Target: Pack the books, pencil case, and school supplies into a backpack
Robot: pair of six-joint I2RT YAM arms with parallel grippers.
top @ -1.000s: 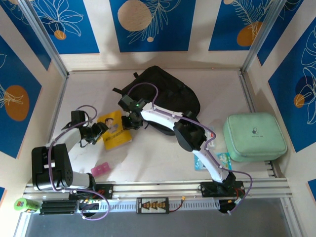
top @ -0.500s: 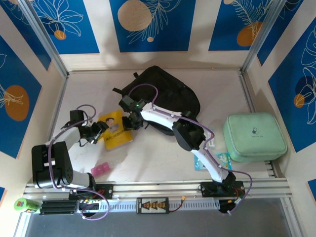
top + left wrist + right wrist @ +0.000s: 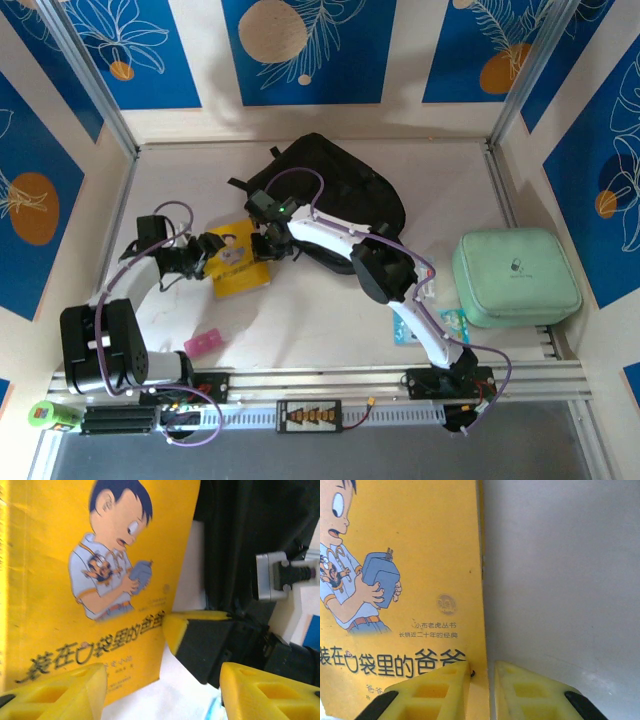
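Yellow book: a thin yellow book with a cartoon boy on its cover (image 3: pixel 238 268) lies flat and face up on the pale table (image 3: pixel 300 320), just left of the backpack.
Backpack: the large black soft fabric backpack (image 3: pixel 340 185) lies at the middle rear of the table. In the left wrist view its dark cloth (image 3: pixel 250 530) lies beside the book's cover (image 3: pixel 90 580).
Right gripper: the right gripper (image 3: pixel 265 245) is down at the book's backpack-side edge. The right wrist view shows its yellow fingers (image 3: pixel 432 690) drawn narrow with only a thin gap, one over the cover and one over bare table, astride the book's edge (image 3: pixel 482 672). Whether they actually grip the book cannot be told.
Left gripper: the left gripper (image 3: pixel 207 250) is at the book's opposite side. Its yellow fingers (image 3: pixel 55 695) are spread wide and hold nothing (image 3: pixel 162 675).
Also on the table: a mint-green rectangular zip case (image 3: pixel 515 275) lies well apart at the right edge. A small pink object (image 3: pixel 202 343) lies near the left arm's base.
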